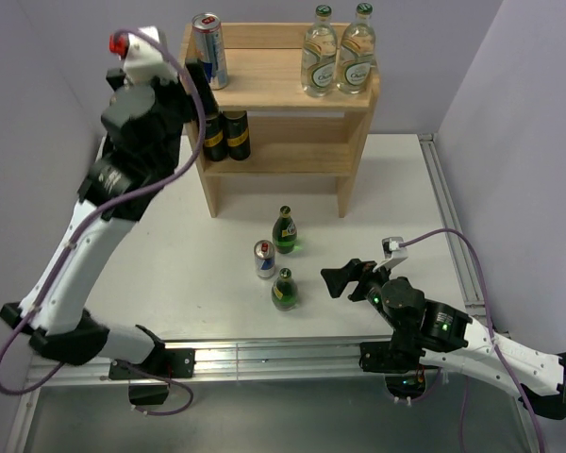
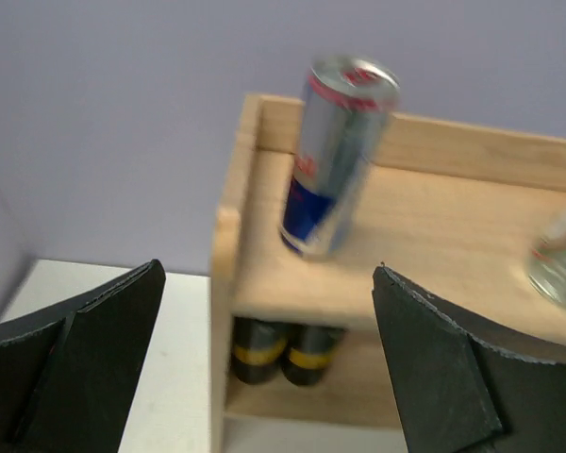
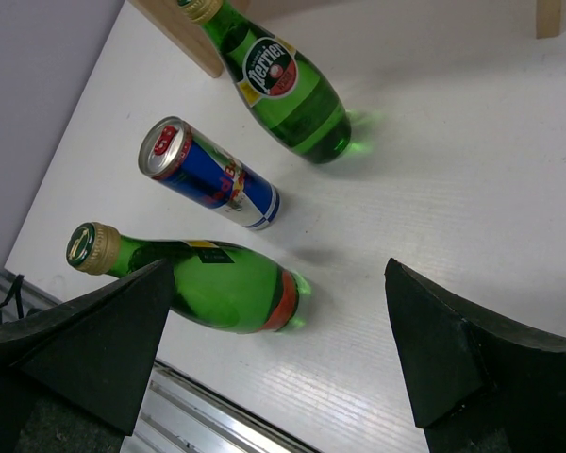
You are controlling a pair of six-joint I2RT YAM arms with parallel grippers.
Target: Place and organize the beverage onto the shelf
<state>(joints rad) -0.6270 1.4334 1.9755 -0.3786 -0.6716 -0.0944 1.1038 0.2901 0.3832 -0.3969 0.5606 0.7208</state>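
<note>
Looking near, I find the right gripper (image 1: 344, 276) spread wide, empty, facing a green bottle (image 1: 284, 290), a can (image 1: 264, 260) and a second green bottle (image 1: 284, 229) standing on the table (image 1: 170, 269). Beyond, the left gripper (image 2: 269, 274) hangs released before the shelf (image 1: 264, 36) top, where another can (image 1: 208, 50) and clear bottles (image 1: 320, 52) stand; dark cans (image 1: 237, 135) sit below.

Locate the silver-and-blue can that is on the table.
Top view: the can stands on the table before the shelf, just left of the far green bottle and the near green bottle.
</note>
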